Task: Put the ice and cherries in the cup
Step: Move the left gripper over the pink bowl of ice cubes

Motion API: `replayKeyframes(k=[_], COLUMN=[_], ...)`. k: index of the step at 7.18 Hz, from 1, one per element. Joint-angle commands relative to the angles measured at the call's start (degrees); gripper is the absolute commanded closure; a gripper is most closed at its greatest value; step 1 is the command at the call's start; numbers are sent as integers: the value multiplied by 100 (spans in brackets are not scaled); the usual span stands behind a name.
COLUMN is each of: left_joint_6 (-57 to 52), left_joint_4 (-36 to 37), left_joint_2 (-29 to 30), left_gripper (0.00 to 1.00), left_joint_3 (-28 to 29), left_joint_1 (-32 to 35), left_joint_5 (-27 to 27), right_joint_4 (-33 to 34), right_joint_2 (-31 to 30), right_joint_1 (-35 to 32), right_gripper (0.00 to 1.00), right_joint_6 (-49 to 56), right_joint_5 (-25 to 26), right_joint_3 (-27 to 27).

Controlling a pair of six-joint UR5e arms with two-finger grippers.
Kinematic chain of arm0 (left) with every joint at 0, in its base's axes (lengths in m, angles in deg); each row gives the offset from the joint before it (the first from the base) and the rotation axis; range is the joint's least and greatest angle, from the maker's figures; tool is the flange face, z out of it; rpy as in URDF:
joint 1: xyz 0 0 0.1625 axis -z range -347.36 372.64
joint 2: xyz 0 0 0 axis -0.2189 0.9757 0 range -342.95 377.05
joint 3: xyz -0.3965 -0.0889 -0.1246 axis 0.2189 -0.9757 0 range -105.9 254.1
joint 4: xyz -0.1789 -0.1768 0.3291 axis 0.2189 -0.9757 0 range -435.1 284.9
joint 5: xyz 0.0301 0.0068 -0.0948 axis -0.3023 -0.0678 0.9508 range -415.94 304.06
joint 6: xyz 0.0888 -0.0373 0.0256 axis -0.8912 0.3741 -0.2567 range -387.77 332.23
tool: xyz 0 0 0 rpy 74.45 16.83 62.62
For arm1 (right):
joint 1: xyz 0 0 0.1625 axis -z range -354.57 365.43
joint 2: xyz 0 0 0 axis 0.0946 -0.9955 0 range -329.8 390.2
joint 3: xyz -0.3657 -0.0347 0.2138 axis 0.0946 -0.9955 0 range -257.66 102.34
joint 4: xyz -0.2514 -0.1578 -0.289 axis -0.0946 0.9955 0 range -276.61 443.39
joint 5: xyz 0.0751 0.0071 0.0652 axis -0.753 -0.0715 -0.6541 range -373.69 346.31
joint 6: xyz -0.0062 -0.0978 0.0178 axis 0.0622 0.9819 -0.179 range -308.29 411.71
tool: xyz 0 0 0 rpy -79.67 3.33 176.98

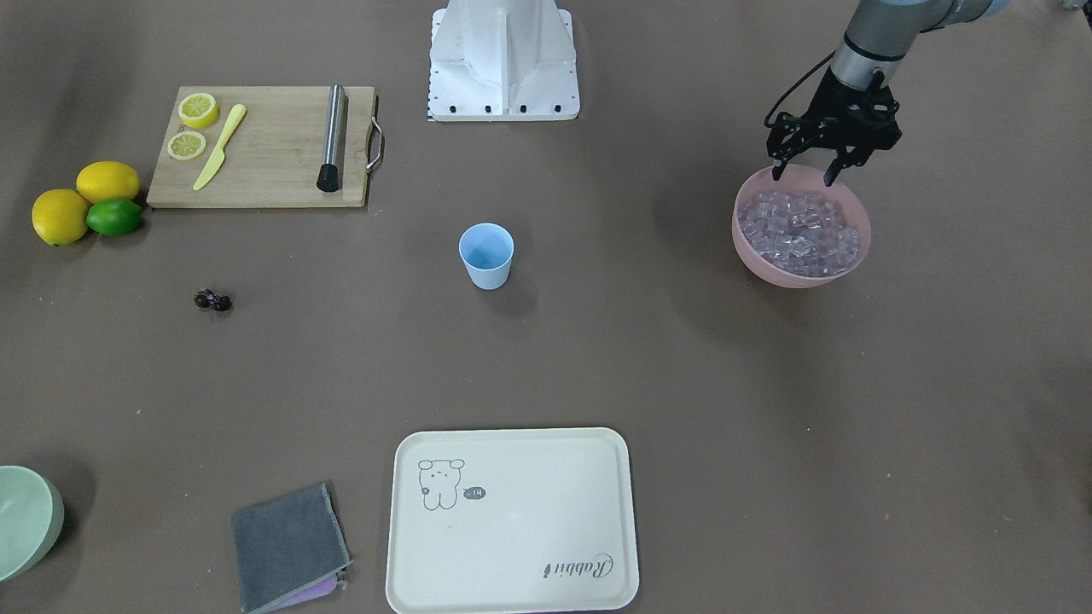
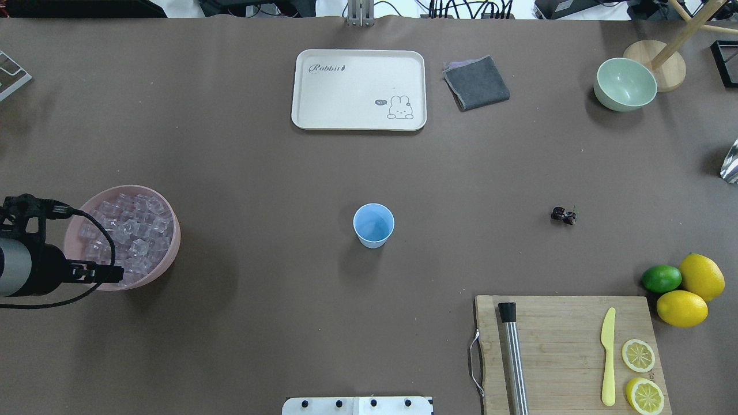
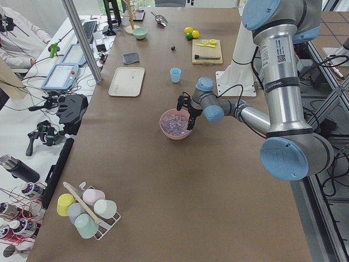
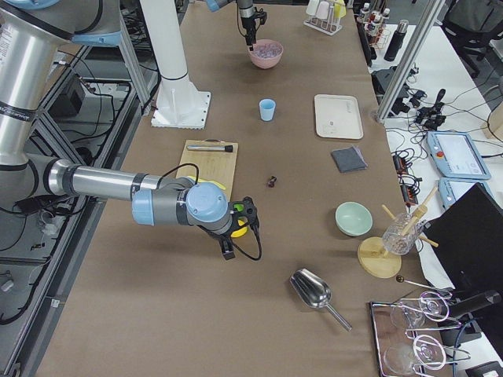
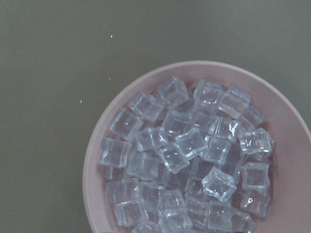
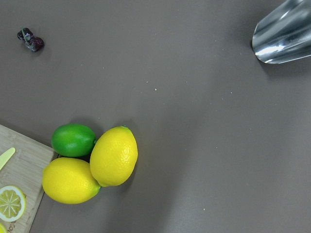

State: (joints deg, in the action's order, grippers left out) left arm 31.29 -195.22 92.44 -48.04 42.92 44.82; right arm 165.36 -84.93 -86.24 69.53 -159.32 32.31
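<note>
Over the pink bowl's robot-side rim, the left claw is hovering spread, the ice lying just beneath and beyond.

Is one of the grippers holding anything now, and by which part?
The left gripper hangs open above the ice in the pink bowl, holding nothing. The right gripper hangs open above the lemons, also holding nothing.

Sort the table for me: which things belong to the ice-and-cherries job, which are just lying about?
Job: ice, in the pink bowl; cherries; cup; left gripper by the bowl.
Lying about: cutting board, lemons, lime, tray, grey cloth, green bowl, metal scoop.
</note>
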Motion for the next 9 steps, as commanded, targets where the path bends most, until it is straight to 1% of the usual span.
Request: replayKeyframes(k=[1, 2, 3, 4, 5, 6, 8, 9], left_joint_6=[-813, -1183, -1274, -1266, -1188, -1178, -960, -941], left_joint_4=[232, 513, 515, 515, 524, 516, 515, 515], left_joint_2=[45, 237, 335, 414, 659, 757, 697, 644], left_gripper=[30, 30, 30, 31, 31, 31, 31, 33], left_joint_3=[6, 41, 189, 217, 426, 524, 507, 429], left_joint_1=[66, 180, 198, 190, 198, 198, 181, 207], left_joint_5=[-38, -47, -65, -65, -65, -65, -65, -56], right_joint_4=[-5, -5, 3, 3, 3, -5, -5, -5], right_joint_2=[-27, -53, -62, -63, -54, -54, -54, -54], right_joint_1=[0, 0, 0, 0, 0, 0, 0, 0], right_gripper=[1, 1, 1, 1, 1, 1, 1, 1], right_joint_6=[11, 11, 11, 11, 11, 11, 11, 11], right_joint_5=[0, 0, 0, 0, 0, 0, -9, -9], right_joint_3=[-63, -63, -63, -72, -72, -72, -72, -72])
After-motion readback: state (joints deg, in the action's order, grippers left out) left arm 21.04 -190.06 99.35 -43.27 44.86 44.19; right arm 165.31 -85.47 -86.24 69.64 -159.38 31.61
